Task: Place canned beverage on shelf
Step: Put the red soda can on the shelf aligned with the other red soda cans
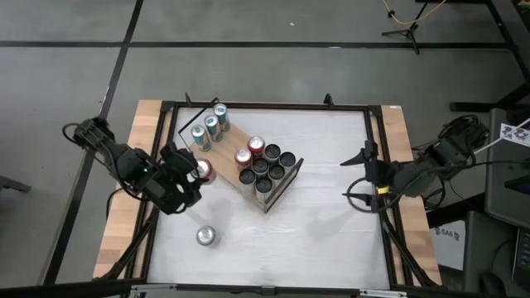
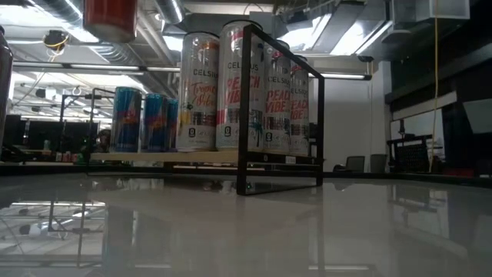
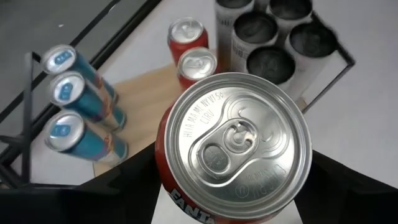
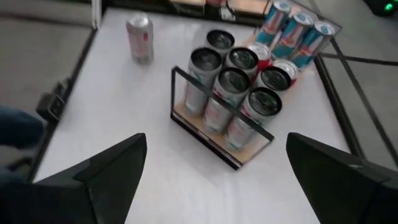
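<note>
Left tool (image 1: 192, 178), clamped on red can (image 1: 204, 170), raised above tabletop (image 1: 331, 215) just beside shelf (image 1: 234, 145). Lone silver can (image 1: 206, 236) upright nearer the front edge. On shelf: three blue cans (image 1: 209, 126), two red-topped cans (image 1: 249, 151), six dark-topped cans (image 1: 269, 168). Right tool (image 1: 354, 178), spread wide and empty, at right edge.
</note>
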Available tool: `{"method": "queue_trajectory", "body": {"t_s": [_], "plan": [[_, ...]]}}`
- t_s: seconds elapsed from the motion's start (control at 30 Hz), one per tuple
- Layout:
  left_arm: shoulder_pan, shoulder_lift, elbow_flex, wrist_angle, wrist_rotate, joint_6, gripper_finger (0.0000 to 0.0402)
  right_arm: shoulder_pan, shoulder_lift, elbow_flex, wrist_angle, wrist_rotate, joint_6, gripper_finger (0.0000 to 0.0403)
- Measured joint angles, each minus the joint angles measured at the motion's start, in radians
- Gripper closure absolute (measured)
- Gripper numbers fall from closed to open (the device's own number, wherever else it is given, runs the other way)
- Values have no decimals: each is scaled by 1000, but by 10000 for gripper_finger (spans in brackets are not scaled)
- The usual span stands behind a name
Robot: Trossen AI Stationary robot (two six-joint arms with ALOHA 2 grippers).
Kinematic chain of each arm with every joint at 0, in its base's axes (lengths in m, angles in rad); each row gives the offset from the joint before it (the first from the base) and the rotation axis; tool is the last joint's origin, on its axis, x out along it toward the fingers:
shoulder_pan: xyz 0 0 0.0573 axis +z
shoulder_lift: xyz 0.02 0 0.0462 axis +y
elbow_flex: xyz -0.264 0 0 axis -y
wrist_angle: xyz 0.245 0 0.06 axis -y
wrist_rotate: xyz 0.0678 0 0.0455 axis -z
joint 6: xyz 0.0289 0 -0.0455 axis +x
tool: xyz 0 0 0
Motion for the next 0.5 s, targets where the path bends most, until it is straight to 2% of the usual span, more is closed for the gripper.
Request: {"method": "queue_trajectory", "body": {"t_s": [0.27, 0.5], "plan": [[51, -138, -290, 310, 33, 193, 125, 0, -170, -276, 342, -42, -1, 22], [197, -208, -482, 580, 198, 411, 125, -10, -248, -461, 567, -95, -8, 22]]}}
